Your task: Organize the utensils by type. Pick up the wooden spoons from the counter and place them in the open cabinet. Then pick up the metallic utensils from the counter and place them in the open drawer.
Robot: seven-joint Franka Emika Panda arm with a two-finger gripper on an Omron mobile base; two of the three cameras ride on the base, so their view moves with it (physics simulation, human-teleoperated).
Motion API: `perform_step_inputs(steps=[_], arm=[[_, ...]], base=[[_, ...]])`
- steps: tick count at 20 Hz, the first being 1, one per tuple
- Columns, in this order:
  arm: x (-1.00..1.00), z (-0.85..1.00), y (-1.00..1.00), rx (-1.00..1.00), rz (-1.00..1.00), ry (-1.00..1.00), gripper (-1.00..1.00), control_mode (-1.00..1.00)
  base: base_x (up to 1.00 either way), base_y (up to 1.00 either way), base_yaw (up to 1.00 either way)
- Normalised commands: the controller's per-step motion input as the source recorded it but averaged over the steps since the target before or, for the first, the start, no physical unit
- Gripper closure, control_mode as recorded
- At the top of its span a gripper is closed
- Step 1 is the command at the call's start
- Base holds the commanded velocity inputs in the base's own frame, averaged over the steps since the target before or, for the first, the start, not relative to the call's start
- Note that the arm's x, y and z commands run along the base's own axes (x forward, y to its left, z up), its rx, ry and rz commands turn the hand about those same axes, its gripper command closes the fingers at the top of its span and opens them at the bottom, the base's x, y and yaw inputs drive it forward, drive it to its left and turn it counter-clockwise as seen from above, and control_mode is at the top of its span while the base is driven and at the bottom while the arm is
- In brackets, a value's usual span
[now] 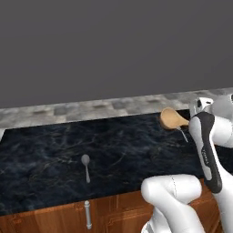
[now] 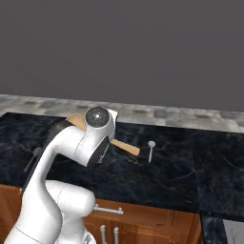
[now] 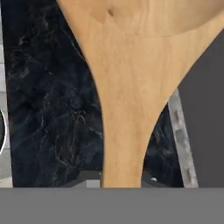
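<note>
My gripper (image 3: 120,178) is shut on the handle of a wooden spoon (image 3: 127,87), whose pale bowl spreads across the top of the hand view. The spoon is lifted above the dark counter, with its bowl (image 1: 172,118) sticking out left of my hand and its handle end (image 2: 127,147) poking out past the wrist. A metallic spoon (image 1: 86,166) lies flat on the counter near the front edge. Another metallic spoon (image 2: 151,149) lies just beyond the wooden handle's end. The open cabinet and the open drawer are out of view.
The black marble counter (image 1: 45,154) runs to a grey tiled strip (image 1: 91,109) along the wall. Below its front edge are wooden cabinet fronts with metal handles (image 1: 88,215) (image 2: 108,209). My own arm (image 2: 71,157) blocks the counter's left part in the right base view.
</note>
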Motion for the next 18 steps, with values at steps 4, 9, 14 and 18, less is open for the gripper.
perform_step_inputs(steps=[4, 9, 14, 18], arm=[[-0.47, 0.44, 0.23, -0.26, 0.01, 0.0, 1.0, -1.0], [-0.46, 0.23, 0.08, -0.09, 0.0, 0.03, 1.0, -1.0], [-0.26, 0.0, 0.0, 0.0, 0.02, 0.05, 1.0, -1.0], [0.0, 0.0, 0.0, 0.0, 0.0, 0.0, 1.0, -1.0]], base=[[0.0, 0.0, 0.0], [0.0, 0.0, 0.0], [0.0, 0.0, 0.0], [0.0, 0.0, 0.0]])
